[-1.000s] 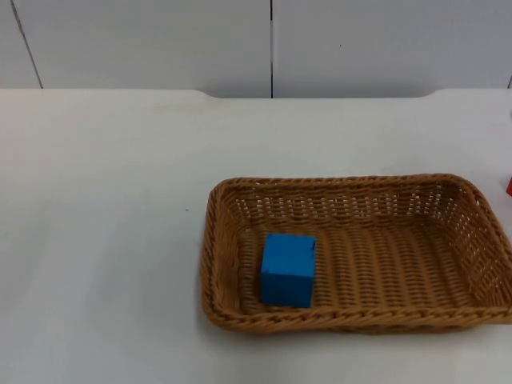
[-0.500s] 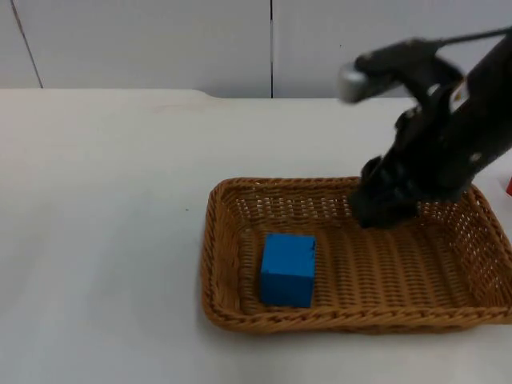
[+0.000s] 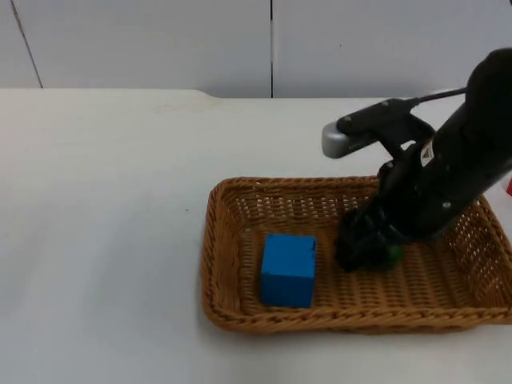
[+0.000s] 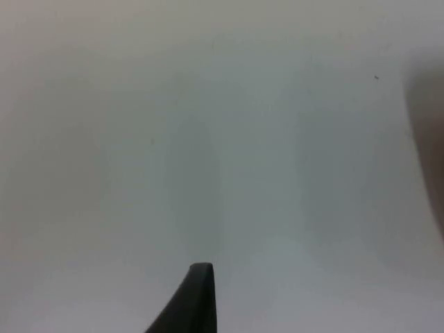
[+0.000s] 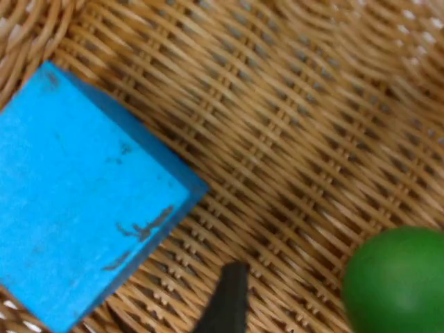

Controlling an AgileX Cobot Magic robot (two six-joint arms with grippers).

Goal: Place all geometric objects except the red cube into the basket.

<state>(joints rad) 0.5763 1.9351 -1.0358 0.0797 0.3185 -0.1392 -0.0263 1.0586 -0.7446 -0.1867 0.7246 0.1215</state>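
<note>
A woven basket (image 3: 214, 240) stands on the table right of centre. A blue cube (image 3: 288, 270) rests in its left half and appears large in the right wrist view (image 5: 76, 201). My right gripper (image 3: 364, 244) reaches down into the middle of the basket, just right of the cube. A green ball (image 3: 392, 254) shows at its tip, low over the wicker floor (image 5: 399, 281). Whether the ball is held or lying free I cannot tell. A sliver of the red cube (image 3: 509, 186) sits at the table's right edge, outside the basket. My left gripper (image 4: 199, 302) waits over bare white table.
The right arm (image 3: 456, 168) slants across the basket's far right corner. The white table (image 3: 104, 240) stretches wide to the left of the basket. The grey partition wall (image 3: 160, 40) closes off the back.
The right arm came in from the upper right and dropped lower and leftward into the basket, toward the blue cube. The green ball now shows at its tip. The cube has not moved.
</note>
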